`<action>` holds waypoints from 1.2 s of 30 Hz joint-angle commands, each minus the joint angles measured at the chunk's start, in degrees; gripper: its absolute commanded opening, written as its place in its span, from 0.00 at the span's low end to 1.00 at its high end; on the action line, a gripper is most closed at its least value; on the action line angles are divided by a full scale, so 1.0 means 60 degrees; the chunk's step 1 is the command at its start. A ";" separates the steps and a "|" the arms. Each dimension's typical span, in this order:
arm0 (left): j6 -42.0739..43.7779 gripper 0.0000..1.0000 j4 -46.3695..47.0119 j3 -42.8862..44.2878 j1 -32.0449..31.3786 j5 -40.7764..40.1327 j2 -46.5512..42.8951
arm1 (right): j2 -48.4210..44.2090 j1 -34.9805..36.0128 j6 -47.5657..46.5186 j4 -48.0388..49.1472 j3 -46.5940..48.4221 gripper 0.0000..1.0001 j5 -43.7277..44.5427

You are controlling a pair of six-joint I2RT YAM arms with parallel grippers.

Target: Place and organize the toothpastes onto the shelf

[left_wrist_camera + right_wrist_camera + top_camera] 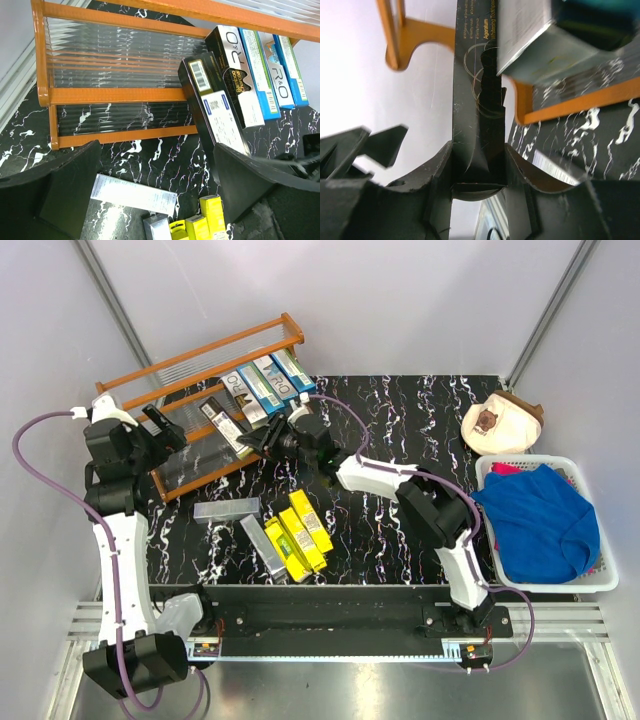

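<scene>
**Right tool point(477, 169) setting a black carton point(475, 115) onto the shelf point(120, 95)**
The shelf stands at the far-left corner of the surface point(420, 420) with blue-teal cartons point(270, 380) already on it. The right tool grips the black carton at the lower tier, and the left tool point(157, 147) is spread and empty. Likely next: lay the carton flat and let go. Yellow cartons point(297, 533) and silver-grey cartons point(226, 508) wait near the near edge.

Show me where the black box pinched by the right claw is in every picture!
Top external: the black box lies slanted on the shelf, upper left, with the right claw at its near end.
Left wrist: the black box is right of centre, the front one with the barcode.
Right wrist: the black box stands dead centre, clamped in the claw.
Shared landmark: the shelf's orange rails show in all three.
</scene>
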 commanded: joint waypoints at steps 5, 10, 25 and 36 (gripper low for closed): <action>0.0270 0.99 0.0528 -0.0129 -0.0091 0.0074 -0.0275 | 0.0706 0.0040 0.0584 0.0695 0.1511 0.22 0.1141; 0.0285 0.99 0.0586 -0.0202 -0.0105 0.0089 -0.0305 | 0.1116 0.0025 0.0761 0.0636 0.1847 0.22 0.1346; 0.0417 0.99 0.0659 -0.0393 -0.0149 0.0235 -0.0246 | 0.2127 -0.0179 0.1302 -0.0037 0.3239 0.25 0.1478; 0.0387 0.99 0.0732 -0.0510 -0.0178 0.0323 -0.0232 | 0.2362 -0.0311 0.1464 -0.0127 0.3504 0.37 0.1595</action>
